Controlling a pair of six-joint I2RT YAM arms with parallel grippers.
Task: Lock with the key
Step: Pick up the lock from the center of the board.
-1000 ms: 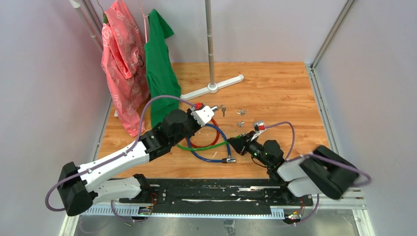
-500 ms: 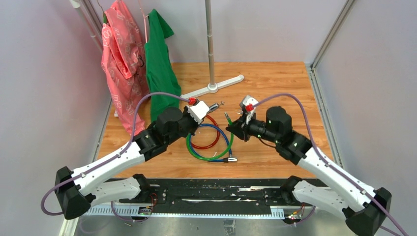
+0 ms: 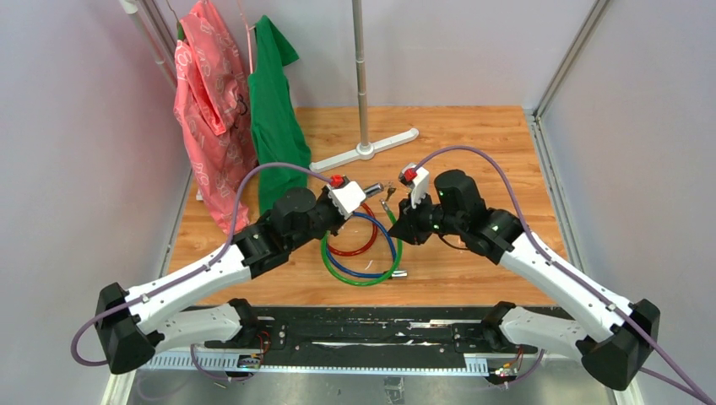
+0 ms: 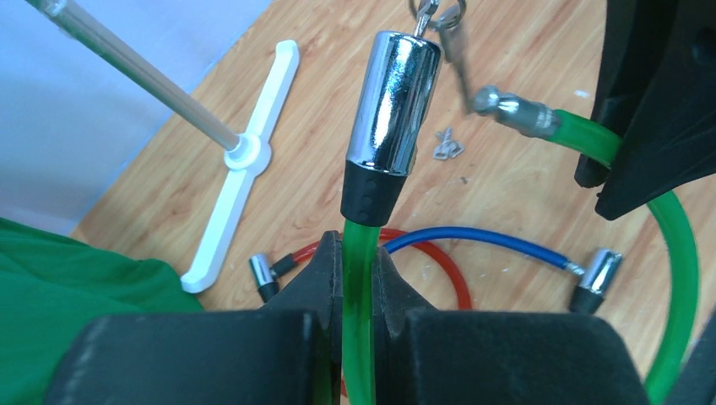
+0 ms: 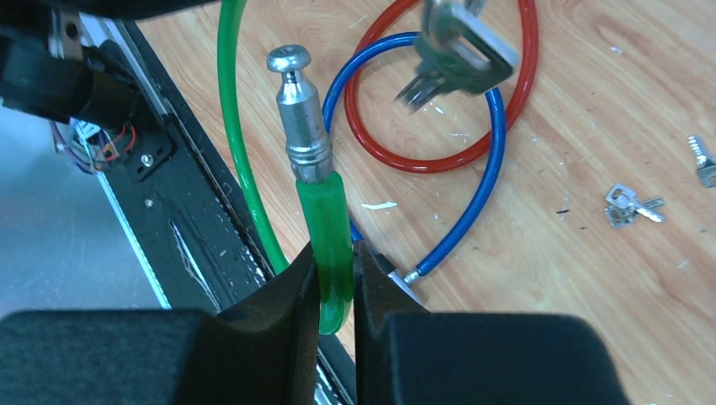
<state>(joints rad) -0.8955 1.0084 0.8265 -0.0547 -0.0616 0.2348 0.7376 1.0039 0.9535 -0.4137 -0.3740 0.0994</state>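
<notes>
— Two grippers up close: what has each got?

— The left gripper (image 4: pixel 359 263) is clenched on the green cable (image 4: pixel 678 278), just under the chrome barrel (image 4: pixel 395 101) at that end. The right gripper (image 5: pixel 333 263) is pinched tight on the same cable's other end, right below the metal pin (image 5: pixel 300 110).

— Do the two ends meet?

— No, they are apart. The pin points toward the barrel's far end from the side, not into it.

— And the key?

— The key (image 4: pixel 457 61) hangs on a ring at the barrel's far tip, off the table (image 5: pixel 591 321), with the pin's head just beside it.

— What lies below?

— The green cable's loop hangs above the wood, with a blue cable (image 5: pixel 483 194) and a red cable (image 5: pixel 525 101) coiled below it, overlapping each other. A little farther out lie loose keys (image 5: pixel 631 207), well apart from both grippers.

— And at the back?

— A white stand foot (image 4: pixel 241 169) with its pole (image 3: pixel 361 76) upright; to the left hang a green garment (image 3: pixel 274 110) and a pink garment (image 3: pixel 207 93).
</notes>
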